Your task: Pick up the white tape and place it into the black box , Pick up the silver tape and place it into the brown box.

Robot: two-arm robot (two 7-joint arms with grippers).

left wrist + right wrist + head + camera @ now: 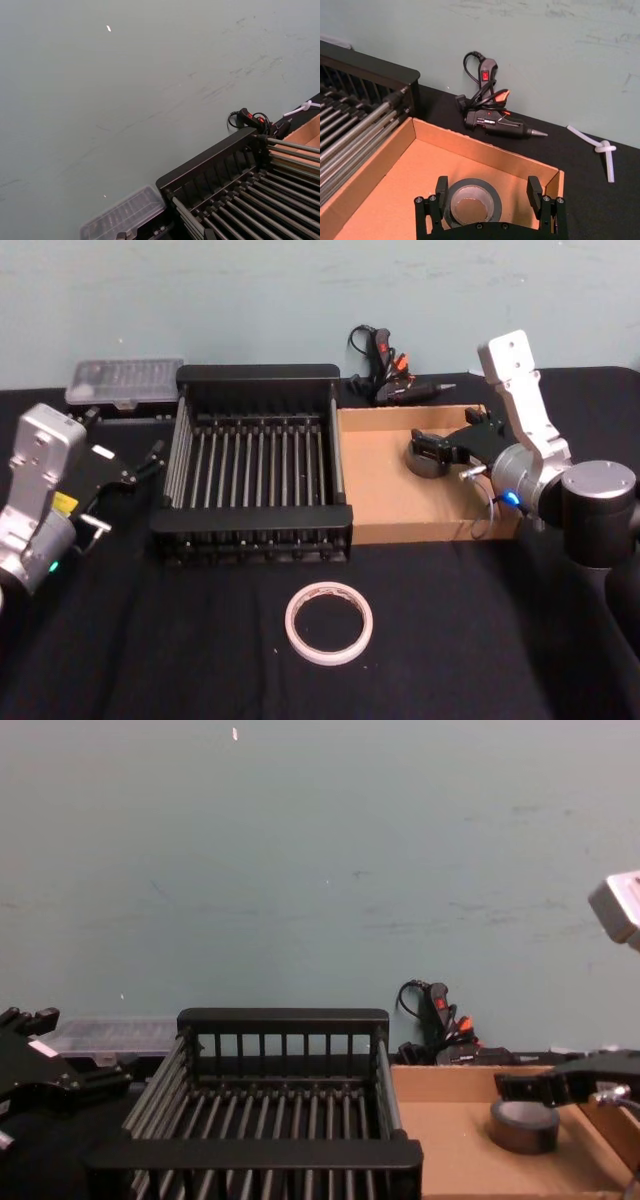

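Spread fingers of the right gripper straddle the small grey-silver roll of duct tape, the silver tape, which lies flat on the floor of the shallow brown cardboard tray, the brown box, with gaps either side. That half looks done. Remaining: the wide thin white ring, the white tape, flat on the black cloth, in front of the slatted black plastic crate, the black box. Parked left gripper, fingers apart, appears roughly as near to it; the crate's front left corner stands between. A black glue gun lies behind the tray.
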